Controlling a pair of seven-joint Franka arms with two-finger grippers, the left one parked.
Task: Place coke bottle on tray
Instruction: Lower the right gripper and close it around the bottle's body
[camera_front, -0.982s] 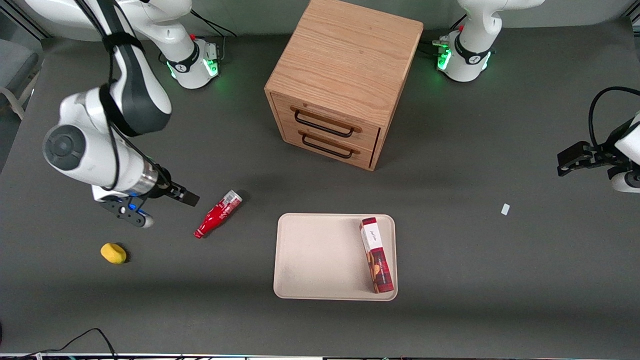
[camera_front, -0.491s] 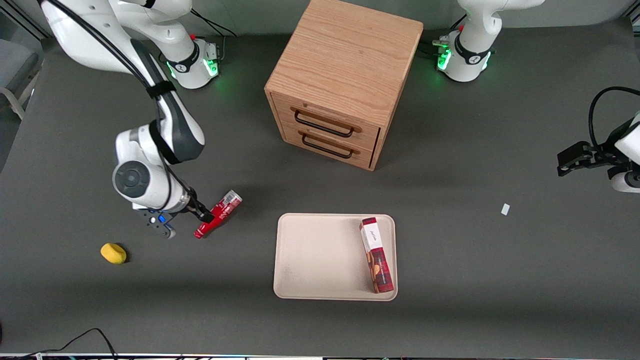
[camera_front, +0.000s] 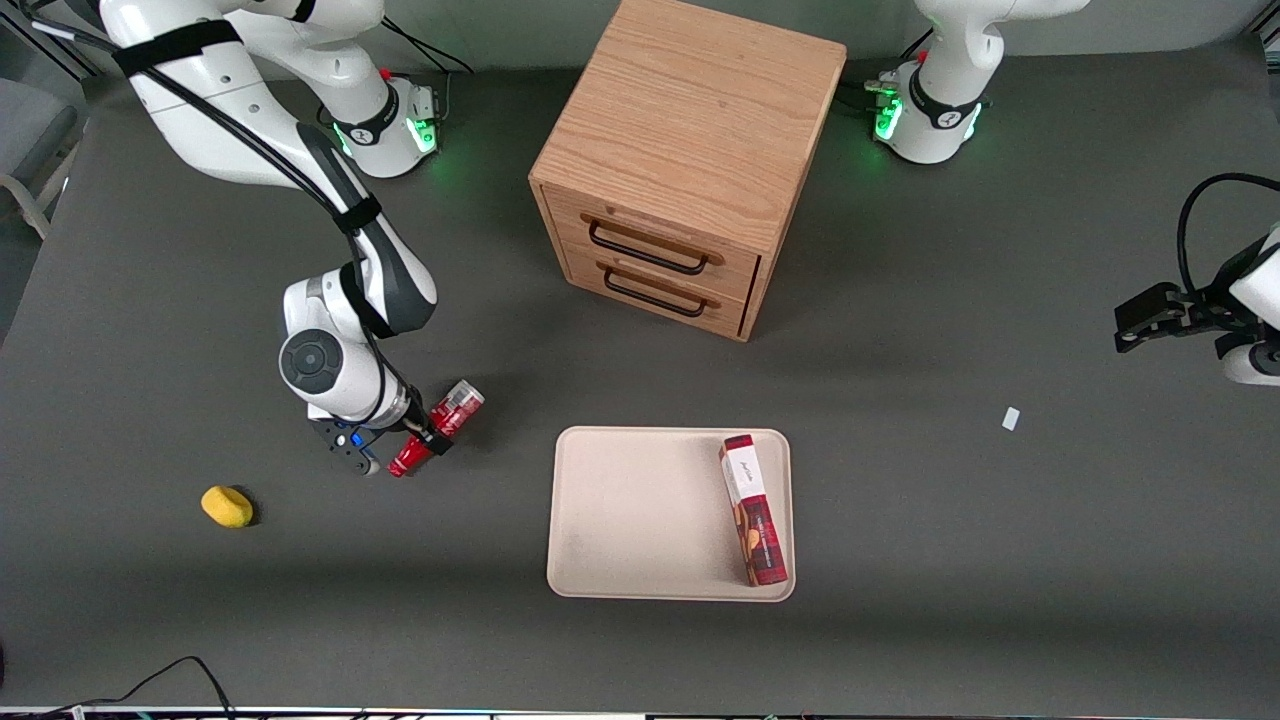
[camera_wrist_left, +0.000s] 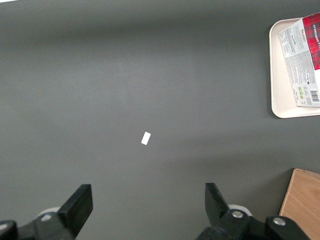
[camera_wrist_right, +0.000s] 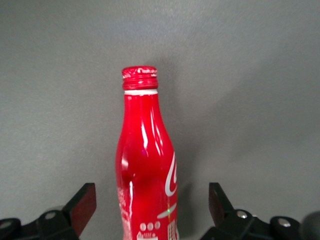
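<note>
The coke bottle (camera_front: 438, 428) is small and red with white script and lies on its side on the dark table, toward the working arm's end from the tray (camera_front: 640, 520). In the right wrist view the bottle (camera_wrist_right: 147, 170) lies between my open fingers (camera_wrist_right: 84, 205), with clear gaps on both sides. My gripper (camera_front: 418, 436) is just above the bottle's body, lined up to straddle it, not touching. The beige tray is flat with a low rim.
A red-and-white snack box (camera_front: 753, 510) lies along the tray's edge nearest the parked arm. A wooden two-drawer cabinet (camera_front: 680, 170) stands farther from the front camera. A yellow object (camera_front: 227, 506) and a small white scrap (camera_front: 1011, 418) lie on the table.
My gripper has moved toward the bottle and lowered, and its open fingers are now just above the bottle's body. The bottle has not moved.
</note>
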